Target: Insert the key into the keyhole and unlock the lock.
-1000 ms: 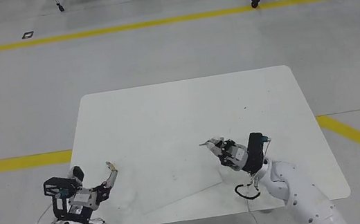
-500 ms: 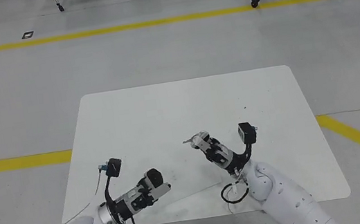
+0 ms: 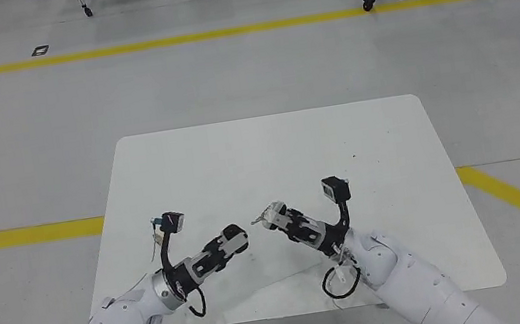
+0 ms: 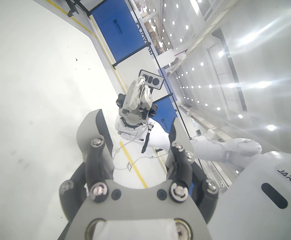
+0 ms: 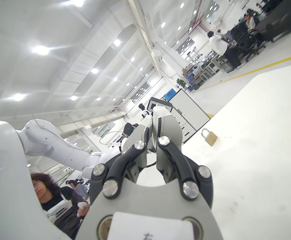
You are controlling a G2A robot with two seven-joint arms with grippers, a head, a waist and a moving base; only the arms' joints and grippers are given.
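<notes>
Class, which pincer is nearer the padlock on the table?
Left, probably. The padlock sits on the table beyond the right pincer, toward the robot's left; the left pincer faces the right one from that side.

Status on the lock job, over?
Left end effector open, empty. Right end effector shut. Padlock on table, untouched. Nothing blocking it.
</notes>
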